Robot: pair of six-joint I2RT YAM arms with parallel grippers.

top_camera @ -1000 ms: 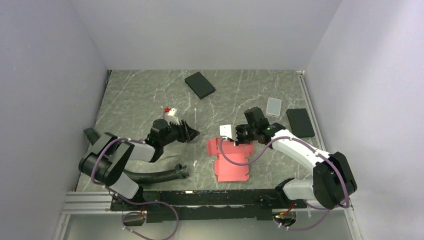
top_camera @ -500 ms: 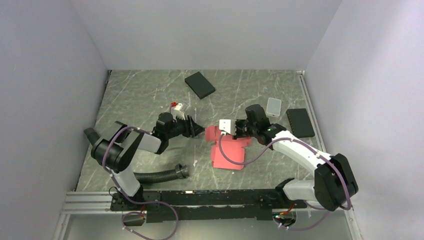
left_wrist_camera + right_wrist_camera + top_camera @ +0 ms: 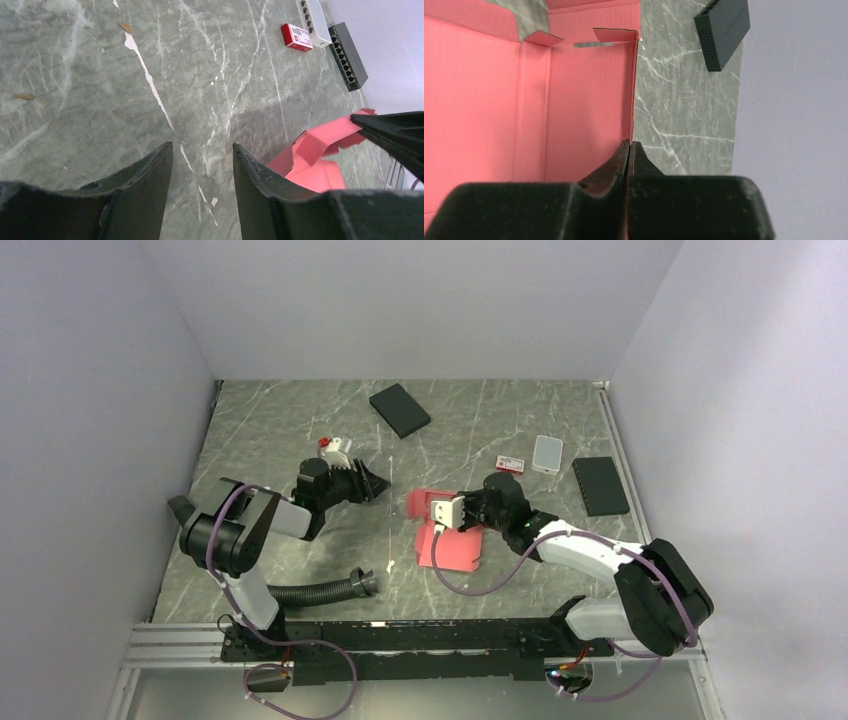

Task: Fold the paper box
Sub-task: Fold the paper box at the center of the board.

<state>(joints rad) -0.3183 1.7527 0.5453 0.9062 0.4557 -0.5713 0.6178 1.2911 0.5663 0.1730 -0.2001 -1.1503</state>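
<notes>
The paper box is a pinkish-red die-cut sheet lying mid-table, its back part lifted off the marble. My right gripper is shut on the edge of a raised panel; in the right wrist view the closed gripper pinches that edge, with the pink inside of the paper box to its left. My left gripper hangs open a little left of the sheet, touching nothing. In the left wrist view that gripper frames bare marble, and the paper box rises at the right.
A black flat box lies at the back. A small red-and-white carton, a white device and a black switch sit at the right. A black corrugated hose lies near the left arm's base.
My right gripper has pulled the paper box toward the back, holding up its back part; the carton behind it now shows. My left gripper moved right toward the sheet, then drew away to the back left.
</notes>
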